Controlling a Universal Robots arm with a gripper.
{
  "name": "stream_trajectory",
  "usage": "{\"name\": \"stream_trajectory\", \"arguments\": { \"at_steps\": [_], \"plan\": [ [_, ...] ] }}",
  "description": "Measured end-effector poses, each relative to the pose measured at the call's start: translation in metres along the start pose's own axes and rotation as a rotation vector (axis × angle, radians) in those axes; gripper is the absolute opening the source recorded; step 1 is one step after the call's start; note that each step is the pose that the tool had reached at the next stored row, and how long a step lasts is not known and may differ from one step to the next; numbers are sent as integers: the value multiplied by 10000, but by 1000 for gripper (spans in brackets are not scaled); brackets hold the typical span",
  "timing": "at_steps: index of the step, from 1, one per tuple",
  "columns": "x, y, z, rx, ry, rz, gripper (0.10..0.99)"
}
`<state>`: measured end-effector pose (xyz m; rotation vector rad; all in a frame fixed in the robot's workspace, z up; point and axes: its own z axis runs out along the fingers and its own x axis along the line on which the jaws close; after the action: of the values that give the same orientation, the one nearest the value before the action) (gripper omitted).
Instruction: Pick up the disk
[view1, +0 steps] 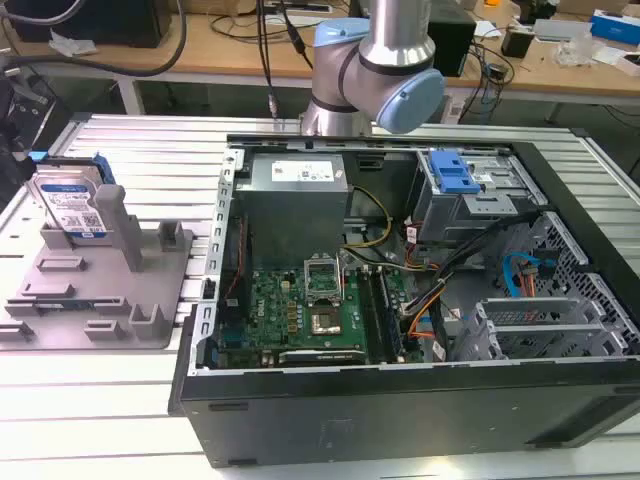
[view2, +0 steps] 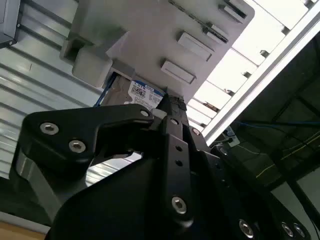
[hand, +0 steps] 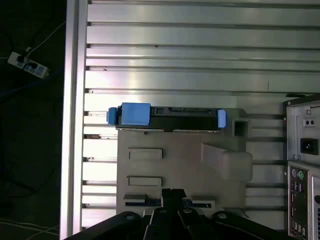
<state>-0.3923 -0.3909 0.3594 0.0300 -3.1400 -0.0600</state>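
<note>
Nearest, on the right, an open computer case (view1: 400, 420) is sitting on the slatted aluminium worktop (view1: 100, 400), its rear panel facing left. Left of it a grey fixture plate (view1: 95, 290) is lying flat. The disk (view1: 68, 205) is standing on edge at the plate's far end, with its label facing near and a blue rail at either side. An upright post (view1: 115, 225) on the plate is standing just in front of the disk, seemingly propping it. That is probably so the upper edge and both faces are lying exposed for a grasp from above. In the first wrist view the pincer (hand: 173, 194) is looking straight down on the plate. It appears to be hanging high over the near end, fingertips brought together and carrying nothing, touching neither plate nor disk. Farther back the arm (view1: 375, 60) is rising beyond the case.
</note>
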Motion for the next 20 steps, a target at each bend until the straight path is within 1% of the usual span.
{"name": "stream_trajectory", "arguments": {
  "at_steps": [12, 13, 16, 18, 19, 20],
  "plan": [
    [0, 0, 0, 0, 0, 0, 106],
    [0, 0, 0, 0, 2, -63, 106],
    [0, 0, 2, 0, 30, -800, 106],
    [0, 0, 6, 0, 61, -1595, 106],
    [0, 0, 8, 1, 71, -1867, 106],
    [0, 0, 10, 1, 86, -2259, 106]
  ]
}}
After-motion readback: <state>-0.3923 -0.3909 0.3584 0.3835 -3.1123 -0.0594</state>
